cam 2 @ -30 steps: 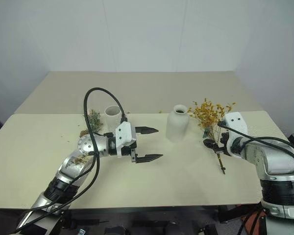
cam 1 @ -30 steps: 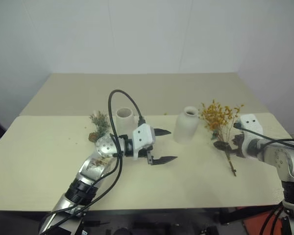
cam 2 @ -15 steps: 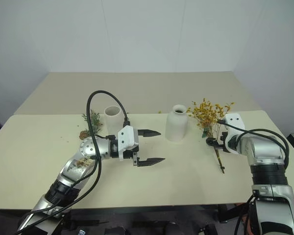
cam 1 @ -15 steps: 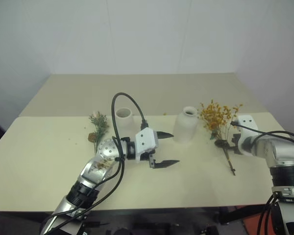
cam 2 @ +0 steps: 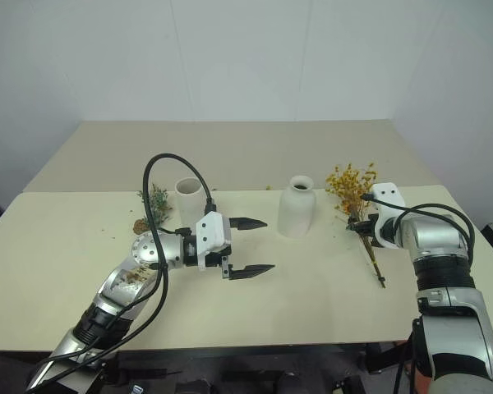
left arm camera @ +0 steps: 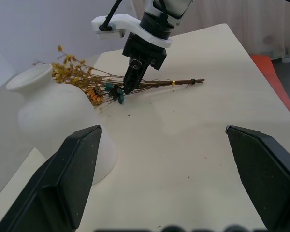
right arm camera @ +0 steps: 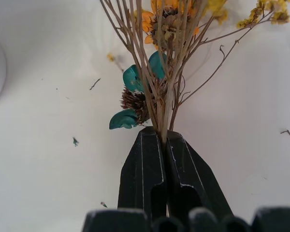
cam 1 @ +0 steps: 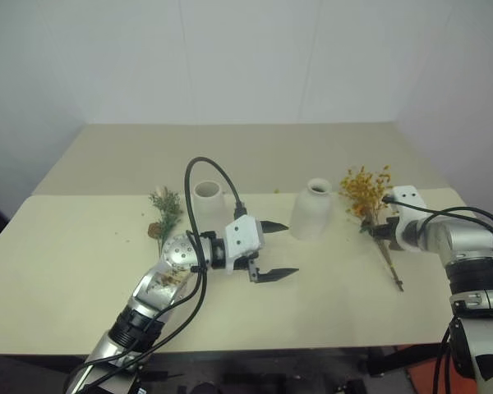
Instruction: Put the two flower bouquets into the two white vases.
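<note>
Since a second ago, our right gripper has closed on the yellow-orange bouquet, which lies on the table, blossoms pointing away. Left wrist view: stems lie flat beside the narrow-necked vase. Left gripper gapes empty.

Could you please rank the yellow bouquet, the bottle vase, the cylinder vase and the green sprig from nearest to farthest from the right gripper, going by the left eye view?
1. Yellow bouquet: held in the right gripper.
2. Bottle vase: to its left.
3. Cylinder vase: further left.
4. Green sprig: leftmost.
</note>
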Tool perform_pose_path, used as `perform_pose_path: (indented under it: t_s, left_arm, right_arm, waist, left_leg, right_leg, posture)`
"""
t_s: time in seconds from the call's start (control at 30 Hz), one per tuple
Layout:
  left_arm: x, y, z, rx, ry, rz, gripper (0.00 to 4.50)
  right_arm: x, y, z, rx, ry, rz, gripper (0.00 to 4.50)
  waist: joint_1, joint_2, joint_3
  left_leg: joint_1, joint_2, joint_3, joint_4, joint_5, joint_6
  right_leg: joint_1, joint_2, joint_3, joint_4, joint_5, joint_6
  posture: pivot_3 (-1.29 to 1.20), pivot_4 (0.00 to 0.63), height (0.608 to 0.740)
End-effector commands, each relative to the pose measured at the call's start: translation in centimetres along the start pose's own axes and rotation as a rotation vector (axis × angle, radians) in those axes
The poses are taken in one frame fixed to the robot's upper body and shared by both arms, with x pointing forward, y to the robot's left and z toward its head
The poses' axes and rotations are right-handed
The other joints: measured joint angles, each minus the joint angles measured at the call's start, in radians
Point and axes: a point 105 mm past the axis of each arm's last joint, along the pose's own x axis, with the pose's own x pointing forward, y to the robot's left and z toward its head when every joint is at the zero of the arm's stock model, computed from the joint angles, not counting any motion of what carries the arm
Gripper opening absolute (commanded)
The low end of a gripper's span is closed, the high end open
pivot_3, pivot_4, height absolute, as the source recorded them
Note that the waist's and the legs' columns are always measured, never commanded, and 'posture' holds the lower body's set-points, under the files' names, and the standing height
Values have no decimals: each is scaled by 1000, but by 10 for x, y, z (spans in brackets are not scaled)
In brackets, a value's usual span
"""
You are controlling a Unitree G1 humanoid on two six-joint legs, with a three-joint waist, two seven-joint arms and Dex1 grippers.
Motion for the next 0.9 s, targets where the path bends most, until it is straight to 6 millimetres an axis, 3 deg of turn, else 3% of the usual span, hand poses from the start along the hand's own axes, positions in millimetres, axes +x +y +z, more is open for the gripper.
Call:
perform_pose_path:
  t_s: [0.03, 0.2, 0.3, 0.4, 0.5, 0.7, 0.9]
  left_arm:
    - [-2, 4, 10, 33, -28, 16, 4500]
    - [-3, 5, 11, 38, -28, 18, 4500]
    - [-5, 8, 12, 41, -28, 24, 4500]
    - [-7, 14, 16, 42, -42, 41, 4500]
    - [-10, 26, 24, 34, -75, 82, 4500]
    - [-20, 44, 33, 5, -119, 178, 4500]
    - [-27, 49, 27, -31, -100, 241, 4500]
  right_arm:
    - [-11, -6, 17, -37, -58, -45, 37]
    - [-38, -22, 46, -142, -215, -230, 37]
    - [-73, -22, 87, -175, -477, -335, 37]
    - [-108, -14, 121, -156, -746, -390, 37]
    - [-136, 11, 147, -92, -1052, -331, 37]
    - [-170, 45, 161, 166, -1466, -109, 37]
    - [-164, 82, 163, 154, -1568, 40, 37]
  waist:
    - [0, 0, 0]
    - [1, 0, 0]
    - [3, 1, 0]
    - [-1, 1, 0]
    - [-5, 1, 0]
    - [-18, 2, 0]
    - [-20, 2, 0]
  left_leg:
    - [0, 0, 0, 0, 0, 0]
    - [-1, 0, 0, 0, 0, 0]
    - [-1, 0, 0, 0, 0, 0]
    - [0, 0, 1, 0, 0, 0]
    - [0, 0, 1, 0, 0, 0]
    - [0, 0, 1, -1, 0, 0]
    - [1, 0, 2, -1, 0, 0]
  right_leg:
    - [0, 0, 0, 0, 0, 0]
    - [-1, 0, 0, 0, 0, 0]
    - [-1, 0, 0, 0, 0, 0]
    - [-1, 0, 1, 0, 0, 0]
    - [-1, 0, 2, 1, 0, 0]
    - [-1, 0, 2, 0, 1, 1]
    - [-2, -1, 3, 1, 2, 2]
  posture:
    - [0, 150, 740]
    - [0, 150, 740]
    - [0, 150, 740]
    - [0, 150, 740]
    - [0, 150, 740]
    - [0, 150, 740]
    - [0, 150, 740]
